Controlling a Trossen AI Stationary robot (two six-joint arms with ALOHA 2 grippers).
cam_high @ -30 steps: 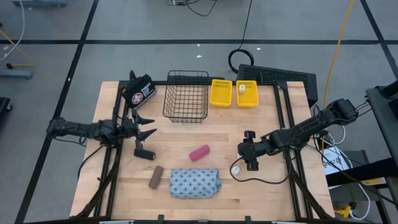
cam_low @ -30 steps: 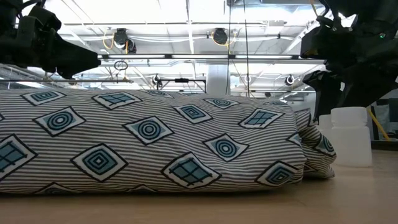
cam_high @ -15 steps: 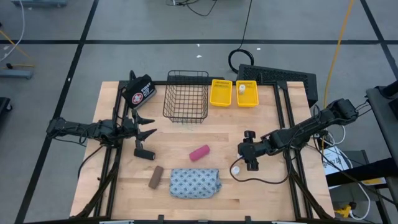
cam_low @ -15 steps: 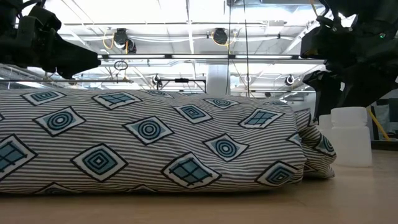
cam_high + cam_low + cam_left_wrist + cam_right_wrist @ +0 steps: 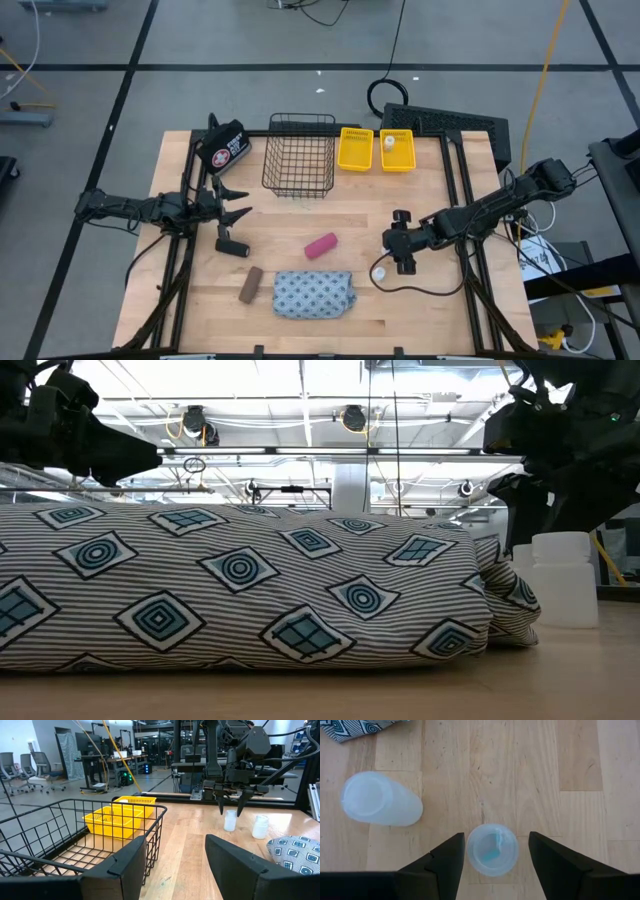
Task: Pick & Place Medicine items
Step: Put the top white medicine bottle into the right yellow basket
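Note:
My right gripper points down, open, over a tiny white bottle; its fingers stand on either side of the bottle's top with a gap on both sides. A second white bottle stands close by. A third bottle sits in a yellow bin. The pink roll, brown bar, black handled piece and blue-grey patterned pouch lie on the table. My left gripper waits open near the table's left side, beside the wire basket.
A black wire basket and two yellow bins stand along the far edge. The black bag with the round emblem lies at the far left corner. The pouch fills most of the low view.

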